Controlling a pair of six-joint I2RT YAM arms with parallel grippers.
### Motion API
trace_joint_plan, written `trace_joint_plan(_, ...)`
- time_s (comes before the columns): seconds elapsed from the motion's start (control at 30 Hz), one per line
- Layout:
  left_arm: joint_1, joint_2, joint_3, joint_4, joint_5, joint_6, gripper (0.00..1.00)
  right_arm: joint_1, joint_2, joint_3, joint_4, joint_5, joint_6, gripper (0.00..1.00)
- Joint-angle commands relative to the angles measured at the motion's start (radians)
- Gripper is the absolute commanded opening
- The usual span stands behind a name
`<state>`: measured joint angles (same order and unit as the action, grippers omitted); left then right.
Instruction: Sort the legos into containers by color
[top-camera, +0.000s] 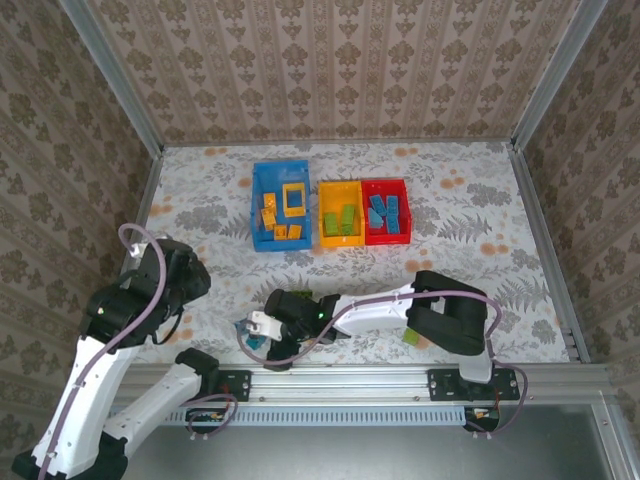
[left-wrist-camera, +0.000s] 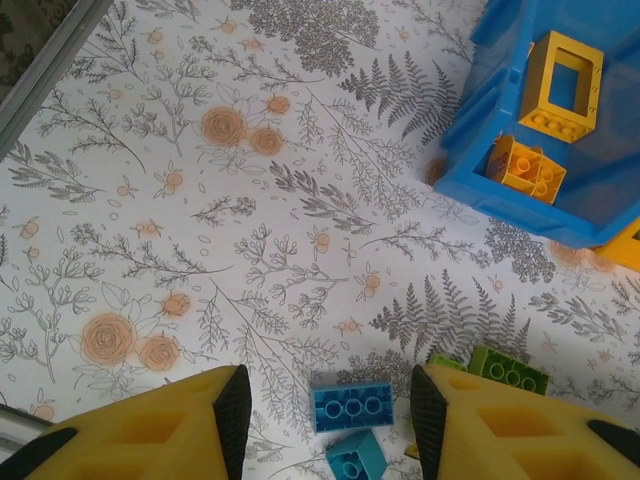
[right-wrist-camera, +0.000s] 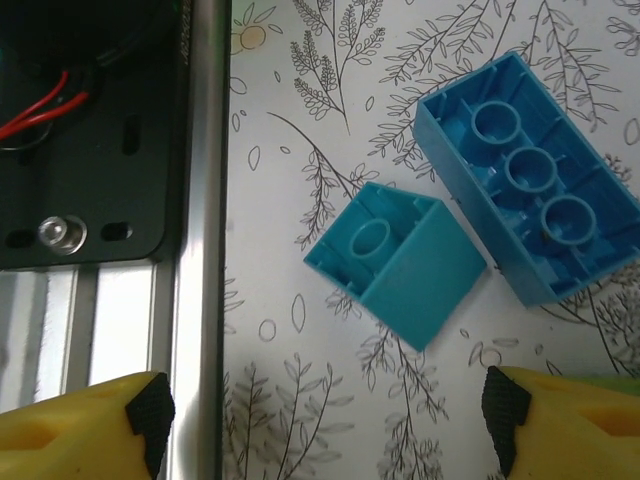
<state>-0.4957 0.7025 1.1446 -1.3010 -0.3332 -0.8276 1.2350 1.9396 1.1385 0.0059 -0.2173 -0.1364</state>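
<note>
Floral-patterned tabletop (top-camera: 200, 210) seen from above. A blue bin (top-camera: 257, 205) stands toward the far side. It holds orange-yellow bricks (top-camera: 270, 215) and a square yellow frame piece (top-camera: 293, 199). Just beside the blue bin, on its right, is a yellow bin (top-camera: 322, 215) holding lime green bricks (top-camera: 343, 220). Beyond that, touching the yellow bin, is a red bin (top-camera: 386, 183) holding blue bricks (top-camera: 385, 212).

Well apart from the blue bin, by the tabletop's near edge, two loose bricks lie studs-down beside an aluminium rail (right-wrist-camera: 205, 250): a long blue brick (right-wrist-camera: 530, 230) and a small teal brick (right-wrist-camera: 420, 285). The right gripper (right-wrist-camera: 325, 415) hangs over them, fingers spread and grasping nothing. The left gripper (left-wrist-camera: 330, 405) sits to the blue bin's near left. Its fingers are about half open and hold nothing. Loose lime green pieces (left-wrist-camera: 510, 372) lie near the right gripper.
</note>
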Motion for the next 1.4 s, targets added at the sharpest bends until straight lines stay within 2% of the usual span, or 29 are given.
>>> trace_joint_plan(0.0,0.008,-0.017,-0.002,-0.036,0.019,-0.008,0.48,-0.003,0.036,0.041,0.036,-0.018,-0.026,0.81)
trace_joint_plan(0.33,0.007,-0.017,0.011,-0.024,0.060,0.001,0.47,-0.002,0.141,0.122,0.003,0.090,-0.018,0.70)
trace_joint_plan(0.5,0.007,-0.015,0.027,-0.027,0.070,0.003,0.46,-0.005,0.175,0.137,-0.001,0.170,-0.035,0.71)
trace_joint_plan(0.63,0.008,-0.013,0.037,-0.034,0.078,0.005,0.46,-0.006,0.207,0.172,-0.014,0.194,-0.041,0.75)
trace_joint_plan(0.77,0.007,-0.015,0.043,-0.040,0.079,0.002,0.46,-0.012,0.245,0.229,-0.052,0.223,-0.010,0.73)
trace_joint_plan(0.97,0.008,-0.014,0.034,-0.033,0.090,-0.007,0.45,-0.019,0.232,0.225,-0.072,0.208,0.016,0.65)
trace_joint_plan(1.23,0.008,-0.012,0.005,-0.003,0.115,-0.011,0.44,-0.033,0.149,0.126,-0.045,0.126,0.010,0.65)
trace_joint_plan(1.37,0.007,-0.015,-0.015,0.015,0.138,-0.006,0.44,-0.042,0.124,0.098,-0.057,0.065,-0.023,0.56)
